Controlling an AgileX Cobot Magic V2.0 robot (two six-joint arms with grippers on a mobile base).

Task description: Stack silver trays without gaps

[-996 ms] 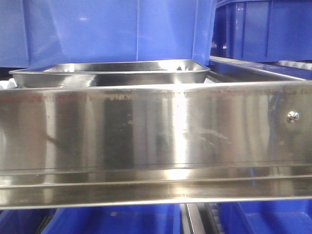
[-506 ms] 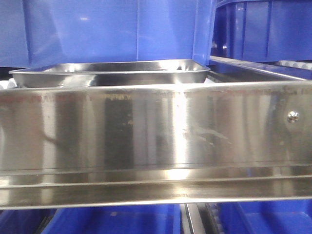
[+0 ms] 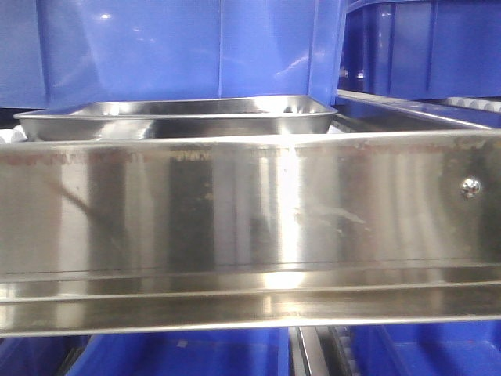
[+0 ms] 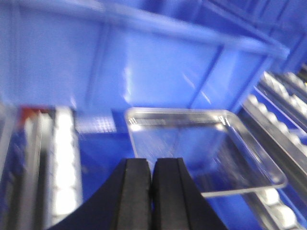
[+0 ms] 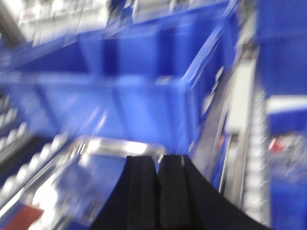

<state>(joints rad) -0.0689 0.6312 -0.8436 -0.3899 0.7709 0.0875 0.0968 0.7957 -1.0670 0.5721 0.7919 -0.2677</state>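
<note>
- Front view: silver tray (image 3: 176, 117) sits upright at 11 o'clock from frame centre, behind the steel rail (image 3: 235, 204), with a blue bin (image 3: 188, 47) just behind it. Only one tray is visible here.
- Screw (image 3: 470, 186) at 3 o'clock on the rail.
- Left gripper (image 4: 151, 165): black fingers pressed together, nothing held. The tray (image 4: 175, 111) lies at 1 o'clock from the tips, apart from them, in front of a bin (image 4: 120, 62). Roller strip (image 4: 64, 153) at 9 o'clock.
- Right gripper (image 5: 157, 163): fingers closed together, holding nothing. A tray rim (image 5: 120, 146) shows at 10 o'clock, just beside the tips. Too blurred to tell contact, or whether it's the same tray.
</note>
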